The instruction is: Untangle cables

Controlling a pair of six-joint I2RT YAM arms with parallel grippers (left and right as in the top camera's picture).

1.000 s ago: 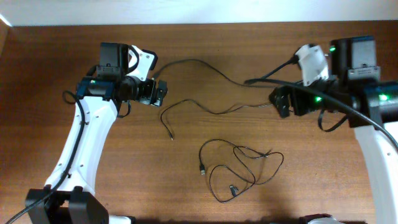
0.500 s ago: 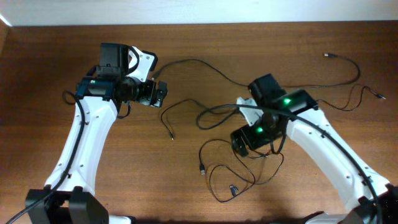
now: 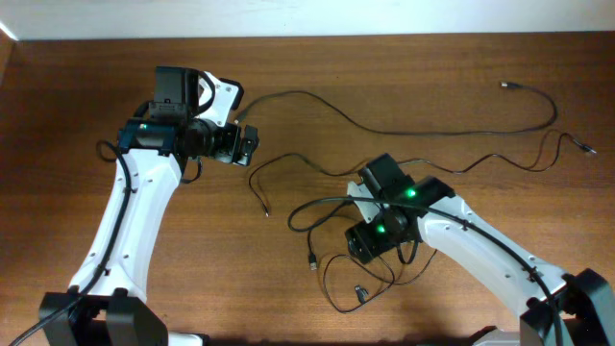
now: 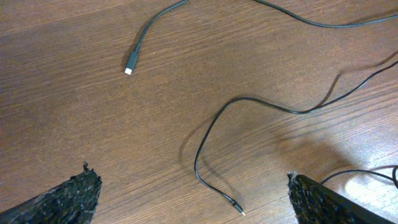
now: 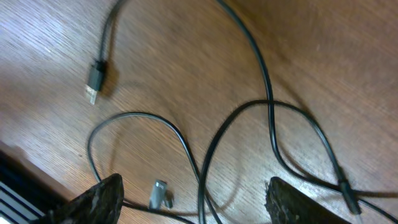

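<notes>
One thin black cable point(image 3: 432, 133) runs from near my left gripper point(image 3: 248, 144) across the back to the far right. A second cable point(image 3: 254, 183) winds along the middle of the table to the right edge; its metal-tipped end point(image 4: 236, 205) lies between my left fingers point(image 4: 62, 202), which stand wide open and touch nothing. The third cable point(image 3: 326, 279) lies in crossing loops at front centre. My right gripper point(image 3: 370, 240) hovers over those loops. In the right wrist view two strands point(image 5: 202, 180) pass between its open fingers point(image 5: 305, 199), with a small plug point(image 5: 158, 193) and a USB plug point(image 5: 94, 78) nearby.
The right arm's own thicker black cable point(image 3: 307, 207) loops out to the left of its wrist, above the table. The table's front edge point(image 5: 25, 168) shows close below the loops in the right wrist view. Another plug point(image 4: 130, 65) lies on bare wood far from the left fingers.
The right arm has swung from the right side down to the looped cable at front centre. Two cables now lie stretched out to the right. The left arm has not moved.
</notes>
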